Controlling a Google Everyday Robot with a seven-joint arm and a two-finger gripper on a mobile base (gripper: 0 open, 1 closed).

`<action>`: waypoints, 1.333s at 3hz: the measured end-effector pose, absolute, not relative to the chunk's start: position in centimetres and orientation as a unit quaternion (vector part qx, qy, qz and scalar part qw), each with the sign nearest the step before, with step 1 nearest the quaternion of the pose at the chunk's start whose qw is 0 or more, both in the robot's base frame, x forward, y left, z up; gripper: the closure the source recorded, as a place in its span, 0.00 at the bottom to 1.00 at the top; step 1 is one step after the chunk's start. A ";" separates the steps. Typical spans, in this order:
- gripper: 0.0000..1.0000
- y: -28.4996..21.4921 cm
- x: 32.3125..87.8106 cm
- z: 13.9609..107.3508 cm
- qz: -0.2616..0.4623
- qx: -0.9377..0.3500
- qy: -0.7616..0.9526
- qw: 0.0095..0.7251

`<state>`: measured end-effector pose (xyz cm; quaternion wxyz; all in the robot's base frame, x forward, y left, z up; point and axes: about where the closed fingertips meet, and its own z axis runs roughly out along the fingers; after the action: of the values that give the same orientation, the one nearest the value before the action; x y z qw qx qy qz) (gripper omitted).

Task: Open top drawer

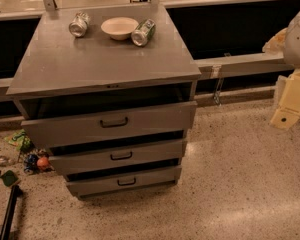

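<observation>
A grey cabinet stands on the speckled floor with three drawers. The top drawer has the tallest front and a small dark bail handle at its centre. It stands pulled out a little, with a dark gap above its front. My gripper, pale yellow under a white arm part, is at the right edge of the view. It hangs well to the right of the cabinet and touches nothing.
On the cabinet top lie a silver can, a white bowl and a green can. Two shallower drawers below stand slightly out. Small litter lies on the floor at left. A dark pole is at bottom left.
</observation>
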<state>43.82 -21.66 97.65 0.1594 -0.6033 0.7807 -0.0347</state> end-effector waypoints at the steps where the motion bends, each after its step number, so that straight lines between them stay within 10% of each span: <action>1: 0.00 -21.7 43.8 97.6 -0.035 -0.603 0.781 0.159; 4: 0.00 -15.1 47.5 82.3 0.107 -0.688 0.687 0.207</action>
<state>47.54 -15.06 82.28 0.2072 -0.6884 0.6867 0.1075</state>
